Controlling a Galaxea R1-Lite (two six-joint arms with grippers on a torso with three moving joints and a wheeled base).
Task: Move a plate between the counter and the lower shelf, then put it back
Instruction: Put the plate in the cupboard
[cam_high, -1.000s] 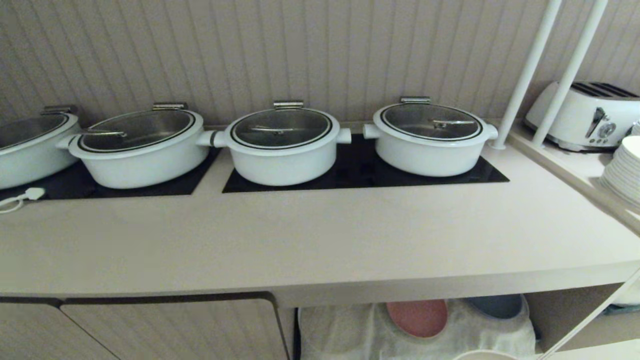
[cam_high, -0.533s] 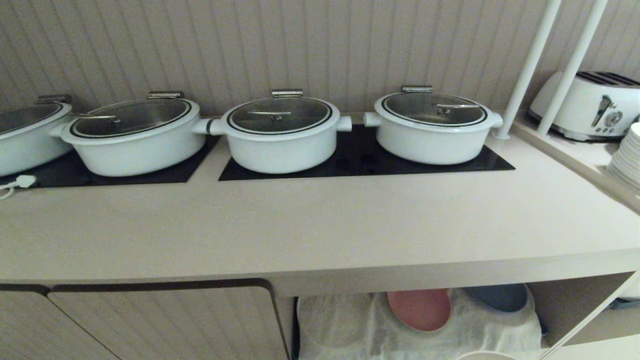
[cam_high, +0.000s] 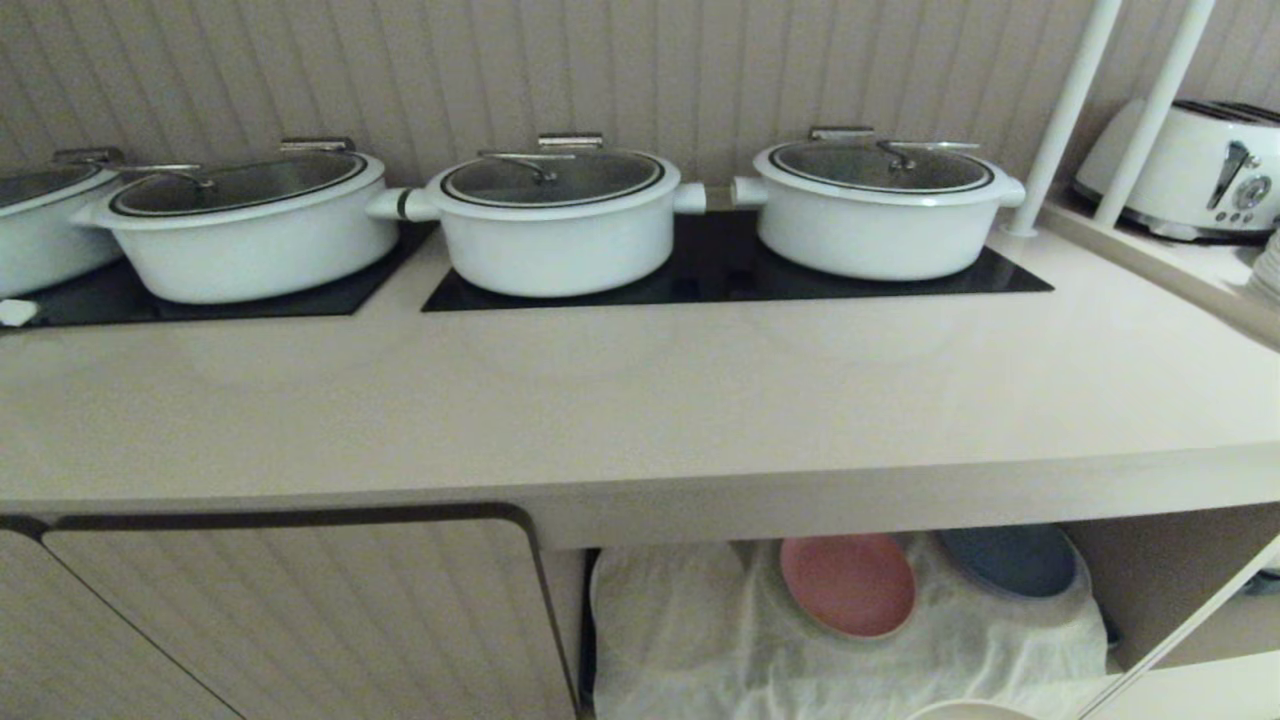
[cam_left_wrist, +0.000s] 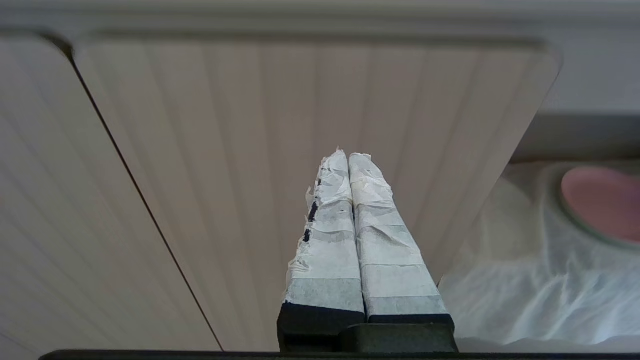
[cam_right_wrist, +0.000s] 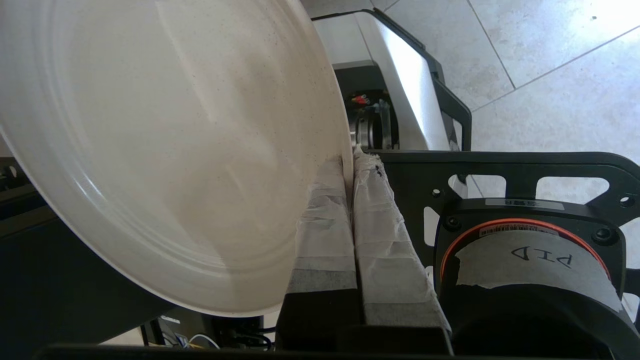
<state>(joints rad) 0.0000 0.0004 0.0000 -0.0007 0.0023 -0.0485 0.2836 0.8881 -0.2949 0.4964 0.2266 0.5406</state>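
Table (cam_high: 640, 400): four white pots (cam_high: 560, 225) along the top.
Shelf (cam_high: 850, 660): lower right, pink plate (cam_high: 848, 584) on cloth.
Right jaws (cam_right_wrist: 350, 160): pinching the plate (cam_right_wrist: 165, 145) rim.
Left jaws (cam_left_wrist: 348, 157): closed, empty.

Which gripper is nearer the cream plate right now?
Right: the right gripper is shut on the plate rim. The left gripper faces a cupboard door, no cream plate near it.

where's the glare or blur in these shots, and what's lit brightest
Head view: dim and even, with faint reflections on the pots' glass lids. Left wrist view: ribbed beige cupboard door and pink round plate look soft. Right wrist view: brightest, sunlit pale tiled floor and sheen across the speckled cream round plate in the right tool.
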